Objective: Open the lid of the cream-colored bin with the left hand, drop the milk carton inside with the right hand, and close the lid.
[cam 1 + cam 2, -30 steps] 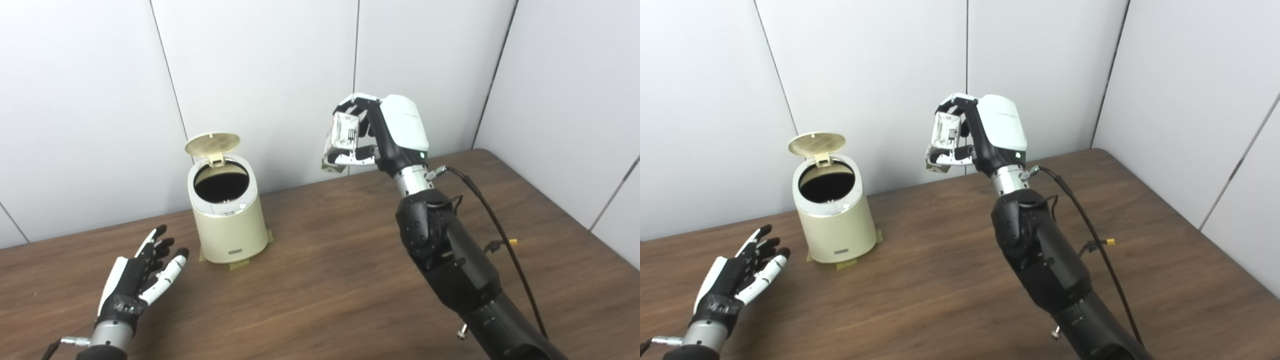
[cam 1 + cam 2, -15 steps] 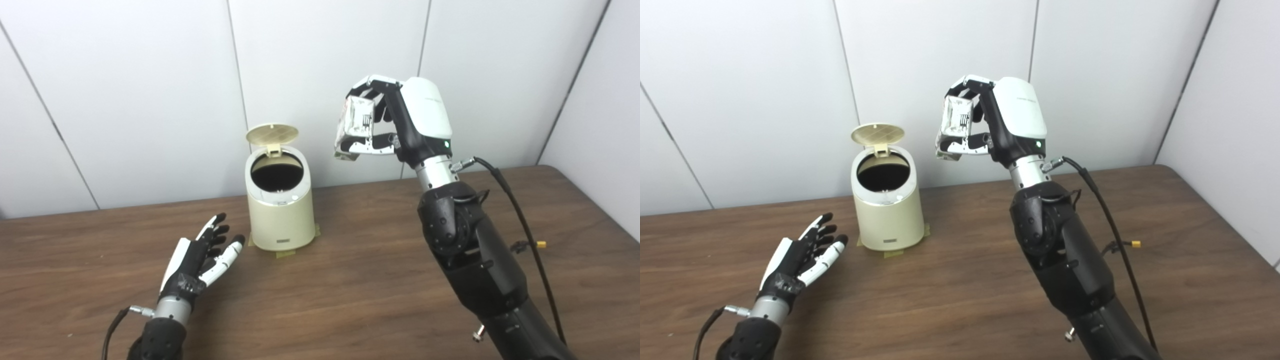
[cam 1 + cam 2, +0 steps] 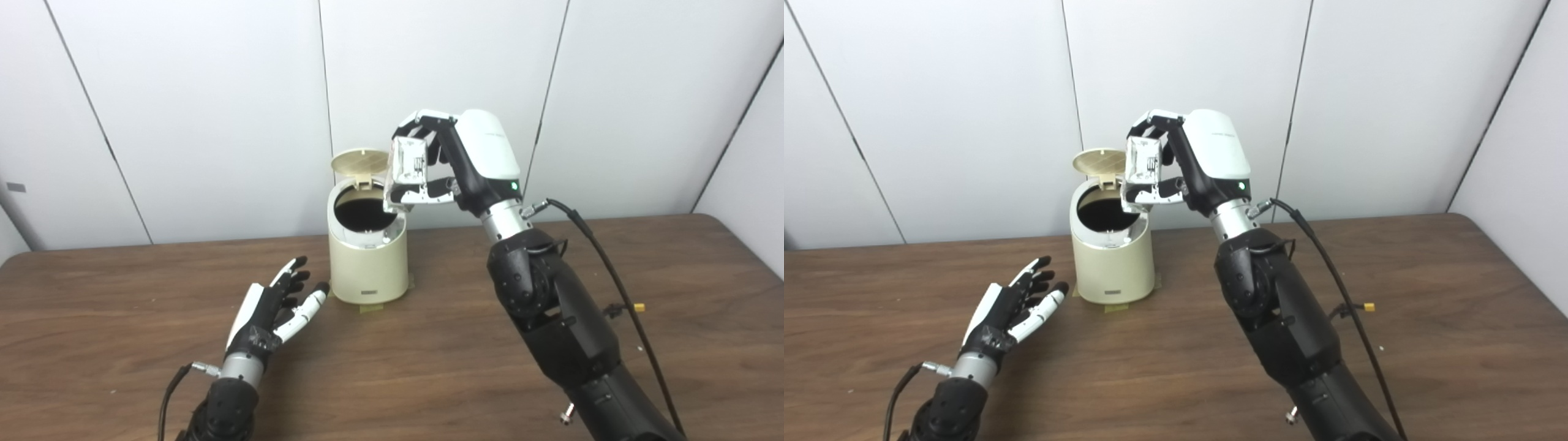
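over the bin (image 3: 367,263), lid (image 3: 361,162) already up, right hand (image 3: 447,165) pinching milk carton (image 3: 407,168); left hand (image 3: 275,309) spread, idle. drop & close left.

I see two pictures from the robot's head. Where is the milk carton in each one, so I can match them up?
Left eye view: the milk carton is just right of centre, held in the right hand above the right rim of the open cream-colored bin.
Right eye view: the milk carton is a little left of centre, same grip.
Shared landmark: the bin's raised lid.
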`<state>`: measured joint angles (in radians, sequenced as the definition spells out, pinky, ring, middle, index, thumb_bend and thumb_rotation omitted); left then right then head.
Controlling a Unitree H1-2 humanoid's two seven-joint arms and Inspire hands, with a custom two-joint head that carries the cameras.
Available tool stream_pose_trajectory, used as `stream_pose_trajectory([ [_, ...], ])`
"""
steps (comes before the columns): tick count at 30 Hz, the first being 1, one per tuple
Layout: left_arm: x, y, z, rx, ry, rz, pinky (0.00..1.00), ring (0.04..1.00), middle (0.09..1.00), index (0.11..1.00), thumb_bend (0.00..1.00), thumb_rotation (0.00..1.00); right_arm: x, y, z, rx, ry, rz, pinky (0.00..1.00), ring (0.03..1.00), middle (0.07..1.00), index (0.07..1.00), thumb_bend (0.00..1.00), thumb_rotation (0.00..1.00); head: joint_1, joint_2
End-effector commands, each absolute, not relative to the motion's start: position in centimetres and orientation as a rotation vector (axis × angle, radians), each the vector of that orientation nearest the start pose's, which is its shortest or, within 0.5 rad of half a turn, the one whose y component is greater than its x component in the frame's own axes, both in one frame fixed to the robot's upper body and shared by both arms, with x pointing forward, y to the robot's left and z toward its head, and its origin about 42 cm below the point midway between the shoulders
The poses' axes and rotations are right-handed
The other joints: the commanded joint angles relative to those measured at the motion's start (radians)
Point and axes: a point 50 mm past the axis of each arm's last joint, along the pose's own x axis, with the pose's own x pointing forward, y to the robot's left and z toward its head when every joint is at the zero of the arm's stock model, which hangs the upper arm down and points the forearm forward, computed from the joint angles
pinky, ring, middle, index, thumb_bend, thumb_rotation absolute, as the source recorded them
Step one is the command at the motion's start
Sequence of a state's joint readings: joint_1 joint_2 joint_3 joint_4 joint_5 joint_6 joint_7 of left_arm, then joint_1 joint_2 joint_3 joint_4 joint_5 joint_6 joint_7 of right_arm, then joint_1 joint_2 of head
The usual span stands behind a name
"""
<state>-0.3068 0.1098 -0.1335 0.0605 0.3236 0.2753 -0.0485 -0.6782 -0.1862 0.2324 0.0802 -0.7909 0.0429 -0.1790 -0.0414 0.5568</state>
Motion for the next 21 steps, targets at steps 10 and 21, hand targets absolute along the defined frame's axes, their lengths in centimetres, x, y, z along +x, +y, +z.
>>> stream_pose_trajectory([
  [10, 37.8, 18.3, 17.4, 0.447, -0.046, -0.123, 0.83, 0.892, 0.902, 0.967, 0.46, 0.61, 45.6, -13.1, 35.4, -0.909, -0.881, -0.116, 0.29, 0.354, 0.493, 0.569, 0.5, 0.0, 0.016, 0.01],
  [21, 37.1, 17.8, 18.0, 0.43, -0.052, -0.112, 0.81, 0.874, 0.893, 0.962, 0.48, 0.61, 46.4, -12.8, 34.6, -0.905, -0.826, -0.118, 0.29, 0.354, 0.49, 0.571, 0.5, 0.0, 0.043, 0.034],
])
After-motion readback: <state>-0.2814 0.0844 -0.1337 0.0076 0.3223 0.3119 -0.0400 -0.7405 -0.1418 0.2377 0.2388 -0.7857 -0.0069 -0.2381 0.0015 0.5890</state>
